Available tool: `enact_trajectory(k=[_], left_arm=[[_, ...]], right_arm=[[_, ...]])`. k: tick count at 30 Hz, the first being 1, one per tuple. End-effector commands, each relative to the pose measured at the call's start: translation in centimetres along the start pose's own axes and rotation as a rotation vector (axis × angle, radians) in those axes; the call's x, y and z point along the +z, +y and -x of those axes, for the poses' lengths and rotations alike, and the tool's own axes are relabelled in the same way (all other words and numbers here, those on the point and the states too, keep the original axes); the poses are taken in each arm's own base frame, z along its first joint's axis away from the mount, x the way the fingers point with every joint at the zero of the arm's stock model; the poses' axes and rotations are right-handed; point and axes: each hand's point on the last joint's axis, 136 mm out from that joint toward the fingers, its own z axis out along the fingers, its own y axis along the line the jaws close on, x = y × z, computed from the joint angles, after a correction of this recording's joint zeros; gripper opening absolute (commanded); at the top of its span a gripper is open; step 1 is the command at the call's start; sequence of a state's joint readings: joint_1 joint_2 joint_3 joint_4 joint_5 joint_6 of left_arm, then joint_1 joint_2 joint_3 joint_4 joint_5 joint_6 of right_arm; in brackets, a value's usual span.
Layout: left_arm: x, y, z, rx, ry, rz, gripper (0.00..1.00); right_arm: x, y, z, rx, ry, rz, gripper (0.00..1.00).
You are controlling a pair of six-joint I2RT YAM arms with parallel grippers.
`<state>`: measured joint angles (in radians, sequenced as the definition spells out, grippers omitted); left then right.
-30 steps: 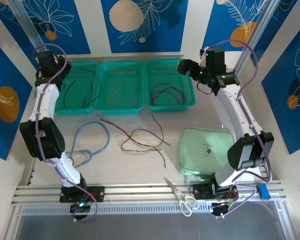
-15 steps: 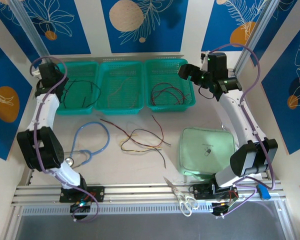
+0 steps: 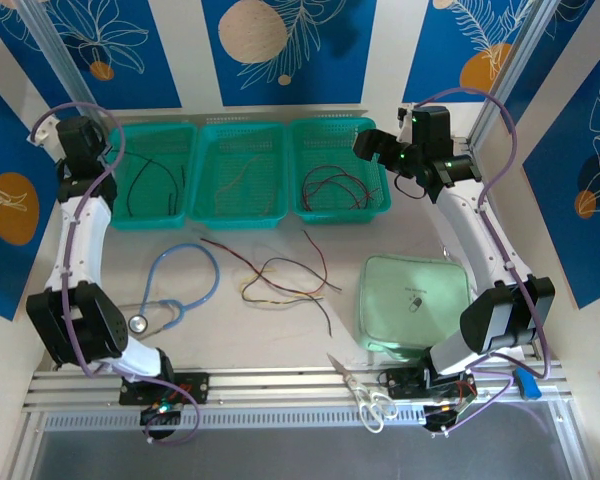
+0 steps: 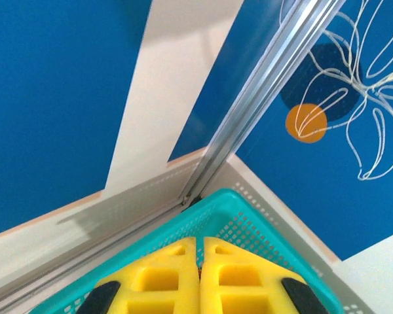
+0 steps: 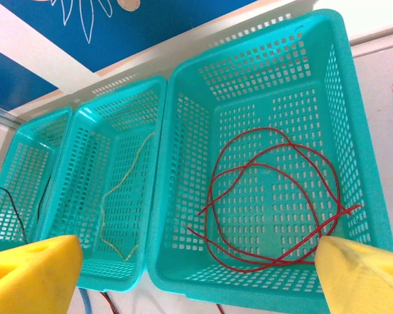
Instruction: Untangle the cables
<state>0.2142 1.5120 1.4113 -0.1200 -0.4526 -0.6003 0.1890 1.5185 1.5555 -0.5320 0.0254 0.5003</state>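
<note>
Left gripper: we see its yellow fingers closed on a thin black cable, raised over the far left corner of the left basket.
Right gripper: we see the fingers spread wide and holding nothing, hovering above the right basket.
Red cables: coiled on the floor of the right basket, straight below the right gripper.
Tan cable: alone in the middle basket, to the left of the right gripper.
Black cable: held by the left gripper and trailing into the left basket.
Loose cables: we find red, black and yellowish strands crossed on the table, nearer the arm bases and well apart from both grippers.
Stethoscope: on the table left of that tangle, well below the left gripper.
</note>
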Motion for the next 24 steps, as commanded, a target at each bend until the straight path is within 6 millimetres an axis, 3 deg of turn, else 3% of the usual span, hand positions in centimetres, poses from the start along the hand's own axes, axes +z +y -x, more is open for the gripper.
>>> enact_trajectory(k=[1, 6, 14, 19, 24], left_arm=[[2.3, 0.4, -4.7, 0.044, 0.164, 0.006, 0.0], [4.7, 0.8, -10.3, 0.038, 0.378, 0.044, 0.0], [7.0, -1.1, -18.0, 0.075, 0.666, 0.013, 0.0], [7.5, -1.3, -21.2, 0.11, 0.755, 0.013, 0.0], [8.0, 0.4, -24.4, 0.152, 0.828, 0.055, 0.0]], right_arm=[[-0.4, 0.7, 0.4, -0.024, -0.003, 0.021, 0.92], [-0.3, 0.7, 0.1, -0.023, 0.011, 0.026, 0.92], [-0.1, 0.4, -0.6, -0.013, 0.02, 0.02, 0.92], [0.0, 0.4, -0.9, -0.015, 0.027, 0.022, 0.92], [0.0, 0.4, -1.2, -0.021, 0.033, 0.02, 0.92]])
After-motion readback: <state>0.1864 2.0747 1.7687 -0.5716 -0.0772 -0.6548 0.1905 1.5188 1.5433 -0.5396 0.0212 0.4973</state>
